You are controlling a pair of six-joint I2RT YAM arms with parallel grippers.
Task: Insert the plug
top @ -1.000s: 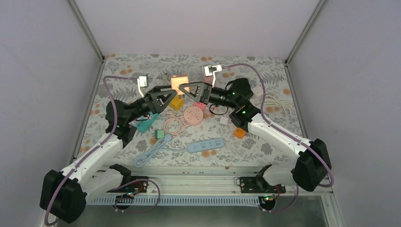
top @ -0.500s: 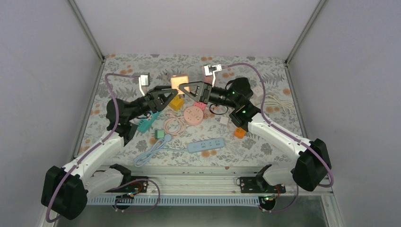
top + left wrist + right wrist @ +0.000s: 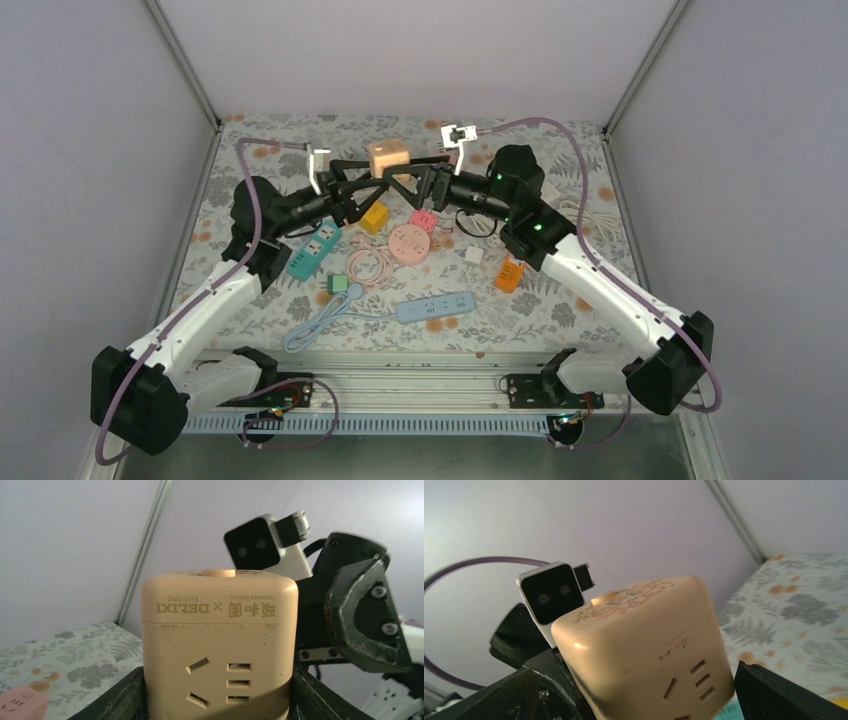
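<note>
**Socket cube raised between both arms, plug not yet inserted**

The tan DELIXI socket cube (image 3: pixel 217 645) hangs above the floral surface (image 3: pixel 575 165). The left end effector (image 3: pixel 372 177) is clamped on its lower sides. The right end effector (image 3: pixel 408 180) flanks the same cube with fingers apart, but I cannot tell if it grips. This is likely a handover or bracing step. Next, the right end effector must close on the cube and the left let go.
</note>
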